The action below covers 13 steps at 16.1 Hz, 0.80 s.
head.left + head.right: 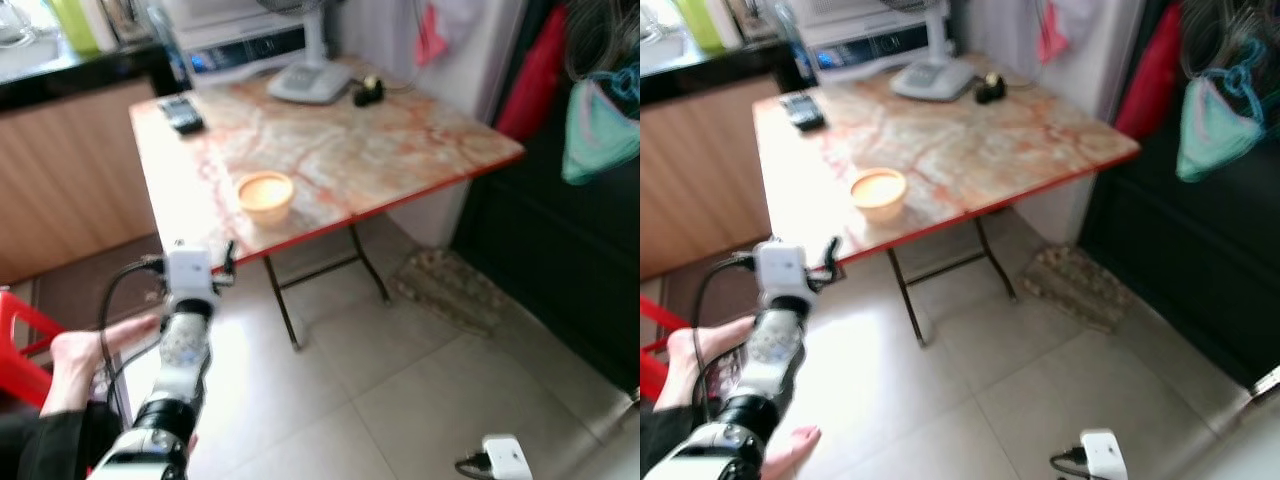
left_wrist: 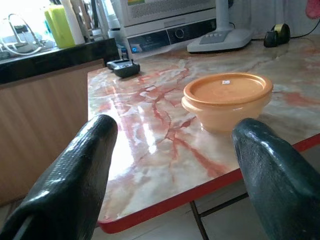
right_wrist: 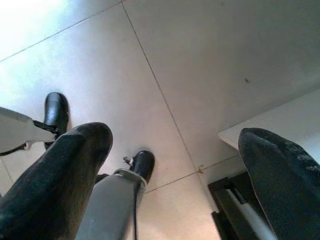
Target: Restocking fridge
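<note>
Left eye view shows a folding table [image 1: 400,140] with a pink and white marble top and a red edge. A small orange bowl [image 1: 265,195] with a lid sits on it, near the front edge. It stands alone, with bare table all around it.

The left gripper [image 2: 175,165] is held up in front of the table, just short of the red edge. Its two black fingers [image 2: 75,180] are spread wide apart and hold nothing. In the left wrist view the bowl shows between them, a bit closer to one finger. They do not touch the bowl.

A person's bare foot is next to the robot's left arm, low down by the floor. I cannot tell if it touches the arm. A red chair [image 1: 20,345] is just beside it.

At the back of the table there is a white fan base [image 1: 310,80], a small dark roll of tape [image 1: 368,92] and a black remote [image 1: 182,115]. A wood cupboard [image 1: 70,180] stands to the left of the table. Clothes [image 1: 600,120] hang on the right.

The right gripper [image 3: 175,165] hangs low and points down at the pale floor tiles [image 3: 200,65]. Its fingers are spread wide too, with nothing in them. The robot's black feet [image 3: 55,111] show below it.
</note>
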### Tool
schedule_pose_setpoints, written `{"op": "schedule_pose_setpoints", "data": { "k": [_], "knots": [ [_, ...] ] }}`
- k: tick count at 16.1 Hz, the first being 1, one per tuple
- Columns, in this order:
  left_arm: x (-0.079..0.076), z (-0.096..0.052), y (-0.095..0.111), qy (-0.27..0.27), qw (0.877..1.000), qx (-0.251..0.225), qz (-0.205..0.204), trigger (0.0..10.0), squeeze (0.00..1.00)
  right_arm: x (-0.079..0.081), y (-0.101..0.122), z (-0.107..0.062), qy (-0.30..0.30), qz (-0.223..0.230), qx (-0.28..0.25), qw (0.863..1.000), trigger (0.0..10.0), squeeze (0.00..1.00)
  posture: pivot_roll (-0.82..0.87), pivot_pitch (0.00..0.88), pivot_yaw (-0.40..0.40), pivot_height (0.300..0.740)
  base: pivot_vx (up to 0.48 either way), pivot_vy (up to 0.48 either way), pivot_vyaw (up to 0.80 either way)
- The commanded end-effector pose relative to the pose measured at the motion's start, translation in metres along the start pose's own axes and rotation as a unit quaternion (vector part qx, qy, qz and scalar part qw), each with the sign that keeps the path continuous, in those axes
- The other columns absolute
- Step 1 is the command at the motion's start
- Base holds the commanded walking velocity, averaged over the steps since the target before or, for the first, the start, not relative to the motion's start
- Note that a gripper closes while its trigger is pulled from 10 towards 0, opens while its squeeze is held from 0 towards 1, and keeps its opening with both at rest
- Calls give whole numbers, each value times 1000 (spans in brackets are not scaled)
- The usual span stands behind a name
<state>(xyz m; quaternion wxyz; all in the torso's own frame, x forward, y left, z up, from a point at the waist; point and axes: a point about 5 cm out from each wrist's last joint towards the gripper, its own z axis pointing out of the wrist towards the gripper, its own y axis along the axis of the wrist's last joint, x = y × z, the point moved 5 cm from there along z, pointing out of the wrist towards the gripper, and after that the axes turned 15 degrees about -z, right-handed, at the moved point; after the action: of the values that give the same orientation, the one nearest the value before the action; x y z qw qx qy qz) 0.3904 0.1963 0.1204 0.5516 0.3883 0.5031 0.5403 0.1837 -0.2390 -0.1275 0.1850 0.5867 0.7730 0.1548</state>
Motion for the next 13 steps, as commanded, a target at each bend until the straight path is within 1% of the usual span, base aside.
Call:
{"op": "schedule_pose_setpoints", "data": {
  "k": [1, 10, 13],
  "knots": [
    [8, 2, 6, 9, 1000, -7, 1, 10000, 0, 3, 6, 1, 5, 0, -7, 1000, 10000, 0, 37, 0, 43, 740, 270, 0, 0],
    [7, 4, 9, 8, 1000, -11, -3, 10000, 0, 3, 8, 1, 9, -3, -7, 1000, 10000, 0, 44, 16, 38, 740, 271, 0, 0],
    [6, 4, 10, 9, 1000, -14, -4, 10000, 0, 3, 9, 1, 13, -15, -9, 1000, 10000, 0, 48, 20, 36, 740, 274, 0, 0]
  ]
}}
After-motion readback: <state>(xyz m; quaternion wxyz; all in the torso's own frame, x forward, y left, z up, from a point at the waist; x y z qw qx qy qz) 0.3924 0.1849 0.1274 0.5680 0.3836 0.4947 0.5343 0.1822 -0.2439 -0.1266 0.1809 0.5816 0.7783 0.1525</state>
